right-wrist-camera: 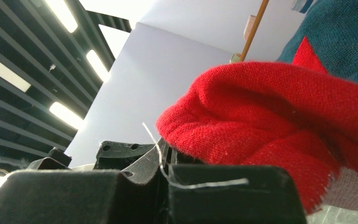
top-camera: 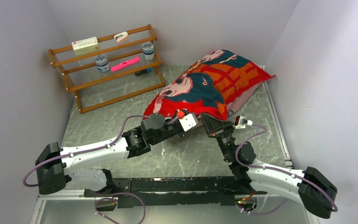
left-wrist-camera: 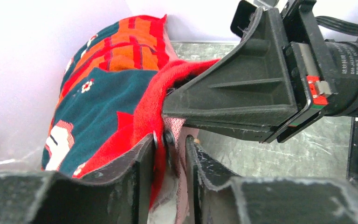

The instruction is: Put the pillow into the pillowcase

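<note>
The red pillowcase (top-camera: 209,81), printed with teal-haired faces and an orange grid, lies plump and diagonal at the back right. The pillow is inside it and almost wholly hidden. A white bit of the pillow (left-wrist-camera: 167,211) shows at the case's near open end, beside its pink reverse. My left gripper (top-camera: 196,122) is at that near end, partly open around the red hem (left-wrist-camera: 170,140). My right gripper (top-camera: 211,122) meets it from the right. Its black fingers (left-wrist-camera: 200,98) poke into the same red fold. In the right wrist view it (right-wrist-camera: 168,154) is shut at the hem (right-wrist-camera: 261,107), with a loose thread.
A wooden rack (top-camera: 105,63) stands at the back left with two jars, a pink marker and a box. Grey walls close in on the left, back and right. The marbled table top (top-camera: 186,156) lies between the case and the arm bases.
</note>
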Controlling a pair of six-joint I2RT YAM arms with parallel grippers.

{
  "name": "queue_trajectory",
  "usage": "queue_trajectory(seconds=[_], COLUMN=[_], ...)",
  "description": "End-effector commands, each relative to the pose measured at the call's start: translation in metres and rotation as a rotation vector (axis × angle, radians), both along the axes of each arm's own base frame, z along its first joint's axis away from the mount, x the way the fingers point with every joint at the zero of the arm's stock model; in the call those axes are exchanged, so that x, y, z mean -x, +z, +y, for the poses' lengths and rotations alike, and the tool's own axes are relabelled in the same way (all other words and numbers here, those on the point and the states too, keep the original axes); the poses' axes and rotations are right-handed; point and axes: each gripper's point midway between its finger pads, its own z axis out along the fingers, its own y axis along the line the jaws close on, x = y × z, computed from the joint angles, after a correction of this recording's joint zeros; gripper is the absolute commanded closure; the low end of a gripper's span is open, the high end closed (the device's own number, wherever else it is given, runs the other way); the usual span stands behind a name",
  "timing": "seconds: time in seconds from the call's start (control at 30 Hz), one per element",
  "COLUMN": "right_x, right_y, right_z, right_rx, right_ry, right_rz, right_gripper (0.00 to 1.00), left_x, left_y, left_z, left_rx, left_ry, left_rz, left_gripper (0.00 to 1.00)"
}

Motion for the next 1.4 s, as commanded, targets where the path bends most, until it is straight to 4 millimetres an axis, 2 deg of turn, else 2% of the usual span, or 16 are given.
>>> queue_trajectory(seconds=[0.0,0.2,0.33,0.4,0.53,0.87,0.9,0.97,1.0,1.1,1.23,1.27,1.33,1.37], right_x=[0.014,0.015,0.014,0.014,0.014,0.014,0.014,0.015,0.016,0.015,0.015,0.013,0.013,0.012], right_y=[0.038,0.038,0.037,0.038,0.038,0.043,0.043,0.041,0.04,0.029,0.019,0.009,-0.002,-0.006], right_z=[-0.012,-0.011,-0.011,-0.011,-0.012,-0.012,-0.012,-0.012,-0.013,-0.014,-0.016,-0.014,-0.016,-0.018], right_rx=[-0.118,-0.125,-0.123,-0.125,-0.124,-0.132,-0.13,-0.126,-0.121,-0.101,-0.06,-0.031,-0.005,0.005], right_ry=[0.023,0.031,0.029,0.029,0.025,0.027,0.026,0.027,0.027,0.025,0.022,0.024,0.023,0.021], right_rz=[-0.091,-0.092,-0.09,-0.09,-0.091,-0.098,-0.098,-0.098,-0.1,-0.067,-0.027,0.01,0.06,0.083], right_gripper=[1.0,1.0,1.0,1.0,1.0,1.0,1.0,1.0,1.0,1.0,1.0,1.0,0.86,0.74], left_x=[0.007,0.002,0.0,0.0,0.002,0.009,0.009,0.01,0.01,0.011,0.009,0.01,0.014,0.014], left_y=[0.038,0.036,0.038,0.037,0.036,0.032,0.032,0.029,0.027,0.021,0.017,0.017,0.015,0.013], left_z=[-0.003,-0.004,-0.005,-0.008,-0.009,-0.009,-0.009,-0.007,-0.004,0.012,0.042,0.049,0.057,0.06], left_rx=[0.092,0.096,0.098,0.092,0.09,0.07,0.062,0.033,0.018,-0.023,-0.055,-0.051,-0.039,-0.037], left_ry=[-0.036,-0.013,-0.002,-0.008,-0.024,-0.059,-0.06,-0.058,-0.057,-0.023,0.054,0.068,0.071,0.077], left_rz=[-0.069,-0.06,-0.065,-0.064,-0.065,-0.061,-0.053,-0.038,-0.035,-0.029,-0.022,-0.012,0.032,0.057], left_gripper=[0.62,0.57,0.58,0.62,0.93,0.95,0.9,0.67,0.58,0.45,0.42,0.42,0.42,0.41])
